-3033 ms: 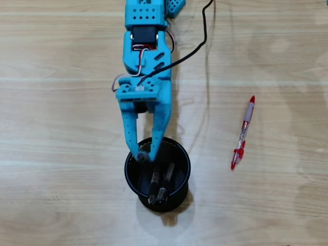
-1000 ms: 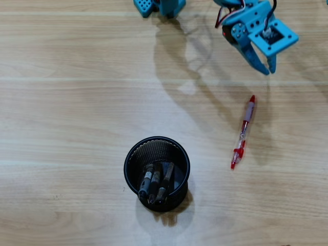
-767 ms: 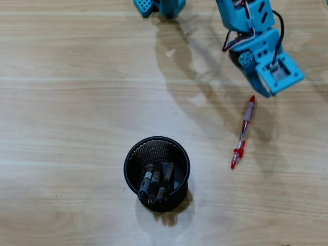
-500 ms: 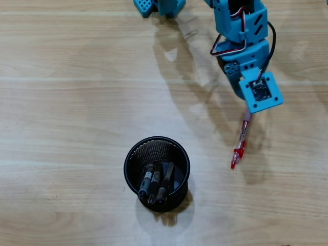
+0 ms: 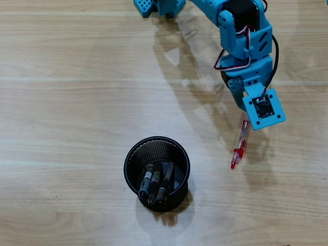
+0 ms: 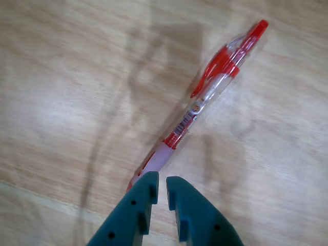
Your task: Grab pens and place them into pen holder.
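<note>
**Red pen at the jaws, three pens in the holder**

In the wrist view the jaws (image 6: pixel 162 184) are nearly together, with only a thin slit between the two teal fingers (image 6: pixel 141 205). The pale grip end of the single red pen (image 6: pixel 207 97) runs down to the fingertips and slips behind the left one; whether the fingers actually pinch it cannot be told from either view. From the fingertips the pen slants away up and to the right in that view, clear barrel first, then the red clip and red cap at its far end. It appears to lie on the wooden counter (image 6: pixel 66 77).

One arm (image 5: pixel 246 36) is in the overhead view, light blue, reaching from the top edge down toward the right, with its wrist camera plate facing up over the jaws. The red pen (image 5: pixel 239 151) sticks out from under that plate, pointing down and slightly left.

Well apart from the jaws, lower left in the overhead view, stands one black mesh pen holder (image 5: pixel 157 144), upright on the counter (image 5: pixel 66 128). Three dark pens (image 5: pixel 155 183) lean together inside it.
</note>
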`<state>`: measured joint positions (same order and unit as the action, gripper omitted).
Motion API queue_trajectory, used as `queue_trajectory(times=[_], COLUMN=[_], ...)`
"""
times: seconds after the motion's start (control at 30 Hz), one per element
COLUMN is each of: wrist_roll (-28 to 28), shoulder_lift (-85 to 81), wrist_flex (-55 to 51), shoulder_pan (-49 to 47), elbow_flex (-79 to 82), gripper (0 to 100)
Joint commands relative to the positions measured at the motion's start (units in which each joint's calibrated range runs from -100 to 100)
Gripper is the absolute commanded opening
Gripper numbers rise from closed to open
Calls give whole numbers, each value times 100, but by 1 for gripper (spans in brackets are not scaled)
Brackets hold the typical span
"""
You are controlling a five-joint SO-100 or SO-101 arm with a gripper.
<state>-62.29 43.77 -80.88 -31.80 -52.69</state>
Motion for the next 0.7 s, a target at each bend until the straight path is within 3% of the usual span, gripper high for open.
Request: queue_trajectory(times=[0.0,0.23,0.4,0.67], wrist_roll=[-22,-22,-22,-22], shoulder_lift=[80,357,609,642], wrist_flex=[43,516,938,929], shoulder_pan=[43,43,-84,-20], elbow_flex=[-333,-261,-261,-243], gripper=[2,4,15,17])
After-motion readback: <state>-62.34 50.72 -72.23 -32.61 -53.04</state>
